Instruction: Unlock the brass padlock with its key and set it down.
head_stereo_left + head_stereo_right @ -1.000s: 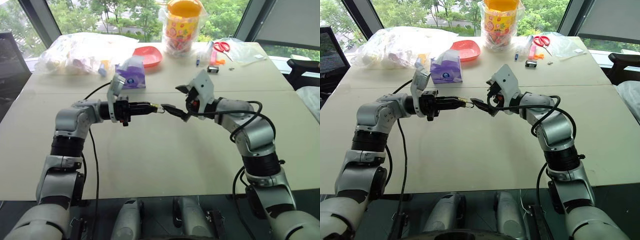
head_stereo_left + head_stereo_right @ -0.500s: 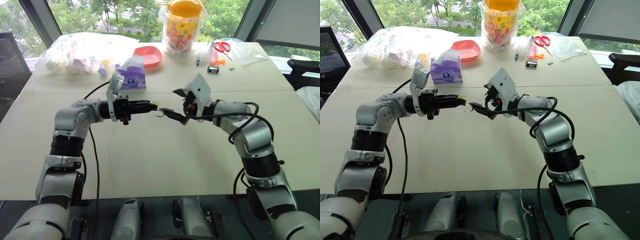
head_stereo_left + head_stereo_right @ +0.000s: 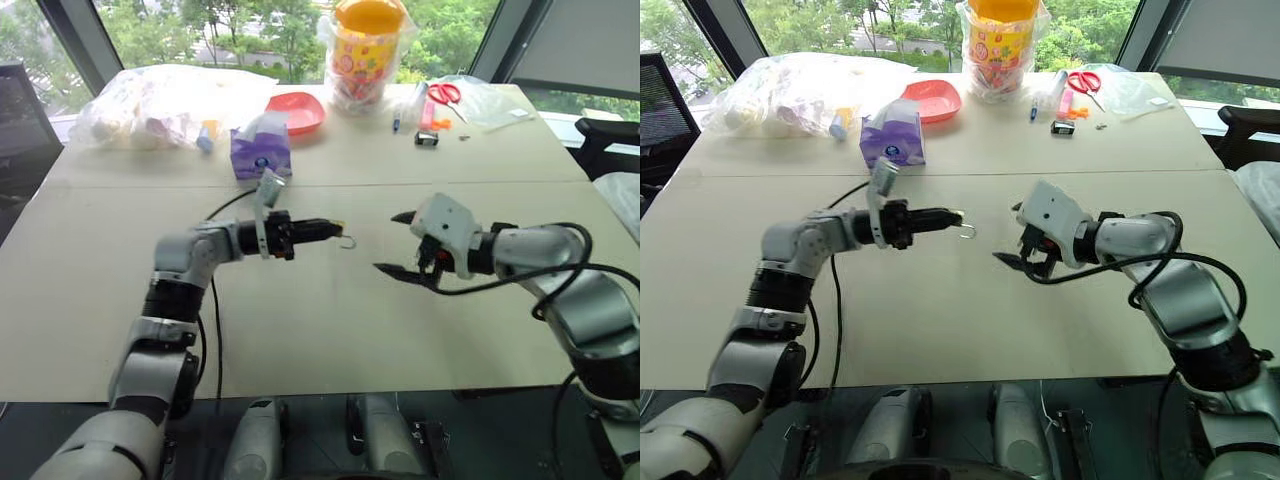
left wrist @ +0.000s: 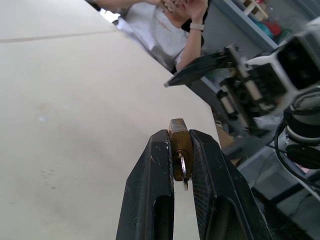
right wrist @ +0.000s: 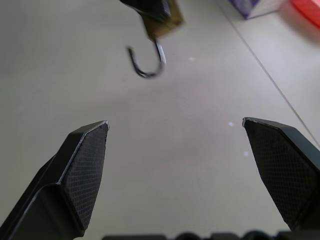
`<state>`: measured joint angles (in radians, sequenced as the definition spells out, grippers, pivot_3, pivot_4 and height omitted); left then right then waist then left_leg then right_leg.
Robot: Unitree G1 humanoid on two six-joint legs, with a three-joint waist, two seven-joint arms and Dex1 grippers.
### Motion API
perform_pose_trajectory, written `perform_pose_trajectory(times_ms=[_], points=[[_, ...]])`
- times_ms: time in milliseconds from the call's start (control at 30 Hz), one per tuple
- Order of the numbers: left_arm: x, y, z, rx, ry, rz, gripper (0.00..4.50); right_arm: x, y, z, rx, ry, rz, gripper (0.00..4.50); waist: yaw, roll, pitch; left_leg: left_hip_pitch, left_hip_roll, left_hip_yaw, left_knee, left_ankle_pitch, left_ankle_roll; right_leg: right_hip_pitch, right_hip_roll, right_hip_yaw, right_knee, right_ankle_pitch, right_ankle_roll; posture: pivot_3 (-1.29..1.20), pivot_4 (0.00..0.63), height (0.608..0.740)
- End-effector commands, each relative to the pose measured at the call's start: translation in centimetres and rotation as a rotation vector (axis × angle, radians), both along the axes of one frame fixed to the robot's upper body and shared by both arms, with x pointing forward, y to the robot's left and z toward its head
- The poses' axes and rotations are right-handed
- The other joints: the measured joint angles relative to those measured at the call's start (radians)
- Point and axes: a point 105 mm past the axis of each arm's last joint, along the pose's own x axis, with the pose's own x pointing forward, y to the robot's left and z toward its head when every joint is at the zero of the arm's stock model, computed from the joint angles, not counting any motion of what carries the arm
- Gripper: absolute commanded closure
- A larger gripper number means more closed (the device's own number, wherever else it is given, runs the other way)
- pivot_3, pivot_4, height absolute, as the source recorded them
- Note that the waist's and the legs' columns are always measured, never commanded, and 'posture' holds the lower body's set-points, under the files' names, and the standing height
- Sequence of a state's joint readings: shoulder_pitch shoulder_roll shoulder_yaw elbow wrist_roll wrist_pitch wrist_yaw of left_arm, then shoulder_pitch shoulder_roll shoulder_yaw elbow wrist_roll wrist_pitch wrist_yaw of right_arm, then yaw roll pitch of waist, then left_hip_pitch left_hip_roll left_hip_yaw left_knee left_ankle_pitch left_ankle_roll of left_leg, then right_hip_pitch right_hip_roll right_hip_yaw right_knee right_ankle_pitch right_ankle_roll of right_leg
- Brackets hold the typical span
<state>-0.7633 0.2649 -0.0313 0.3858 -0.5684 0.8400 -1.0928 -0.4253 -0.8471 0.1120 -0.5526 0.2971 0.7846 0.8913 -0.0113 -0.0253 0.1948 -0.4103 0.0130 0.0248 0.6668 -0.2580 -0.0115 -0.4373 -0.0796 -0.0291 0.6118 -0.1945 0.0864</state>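
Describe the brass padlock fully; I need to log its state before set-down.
The brass padlock is a tiny yellow-brass block pinched between the left gripper's black fingers, held in the air above the table. Its thin silvery shackle hangs swung open like a hook, one end free. Nothing else touches it; the right gripper stands apart.

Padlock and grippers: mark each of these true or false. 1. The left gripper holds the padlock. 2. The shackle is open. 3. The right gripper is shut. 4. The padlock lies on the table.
1. True: the left gripper pinches the padlock.
2. True: the shackle hangs free as an open hook.
3. False: the right gripper is wide open and holds nothing.
4. False: the padlock is held above the table.
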Motion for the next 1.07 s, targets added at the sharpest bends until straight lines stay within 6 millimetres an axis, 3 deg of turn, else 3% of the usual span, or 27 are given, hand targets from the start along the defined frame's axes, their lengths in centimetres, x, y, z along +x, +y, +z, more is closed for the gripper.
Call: perform_pose_trajectory(times_ms=[33, 167, 333, 400, 633, 867, 1067], points=[[0.7, -1.2, -1.2, 0.06, 0.027, 0.016, 4.5, -1.1, 0.4, 0.8, 0.007, -0.013, 0.019, 0.03, 0.0, 0.0, 0.0, 0.0, 0.0, 0.0, 0.0, 0.0, 0.0, 0.0, 0.0, 0.0, 0.0, -0.001, 0.0, 0.0, 0.15, 0.74], [1.3, -2.2, -3.1, 0.151, 0.062, 0.01, 4.5, -1.1, 0.4, 0.5, 0.005, -0.004, -0.007, 0.03, 0.002, 0.0, 0.0, 0.001, 0.0, 0.0, 0.001, 0.0, 0.0, 0.0, 0.0, 0.0, 0.0, -0.001, -0.001, 0.0, 0.15, 0.74], [1.8, -2.7, -3.8, 0.163, 0.117, 0.015, 4.5, -1.1, 0.4, 0.4, 0.011, -0.006, -0.025, 0.03, 0.005, 0.0, 0.0, 0.0, 0.0, 0.0, 0.001, 0.0, 0.0, 0.0, -0.001, 0.0, -0.001, 0.0, -0.003, 0.0, 0.15, 0.74], [2.0, -2.5, -4.1, 0.169, 0.127, 0.024, 3.5, -1.0, 0.4, 0.4, 0.014, -0.009, -0.036, 0.0, 0.005, 0.0, 0.0, -0.001, 0.0, 0.0, 0.001, 0.0, 0.0, 0.0, -0.001, 0.0, -0.001, 0.0, -0.002, 0.0, 0.15, 0.74], [2.2, -0.6, -3.7, 0.205, 0.101, 0.055, 0.72, -0.8, 0.2, 0.1, 0.017, -0.005, -0.049, 0.0, 0.003, 0.0, 0.0, -0.001, 0.0, 0.0, 0.001, 0.0, 0.0, 0.0, -0.001, 0.0, -0.001, 0.0, -0.002, 0.0, 0.15, 0.74], [2.3, 5.2, -0.7, 0.273, -0.147, 0.232, 0.72, -0.2, -1.4, -0.2, 0.033, -0.02, -0.129, 0.0, 0.001, 0.0, 0.0, 0.001, 0.002, -0.001, -0.001, 0.0, 0.0, -0.001, 0.0, 0.001, -0.001, 0.0, -0.003, 0.0, 0.15, 0.74], [0.4, 7.8, 1.8, 0.204, -0.234, 0.376, 0.72, 2.1, -2.8, 0.1, 0.201, -0.092, -0.313, 0.0, 0.018, 0.0, 0.0, 0.0, 0.002, -0.001, 0.0, 0.0, 0.0, 0.0, -0.003, 0.001, -0.001, 0.0, -0.003, 0.0, 0.15, 0.74]])
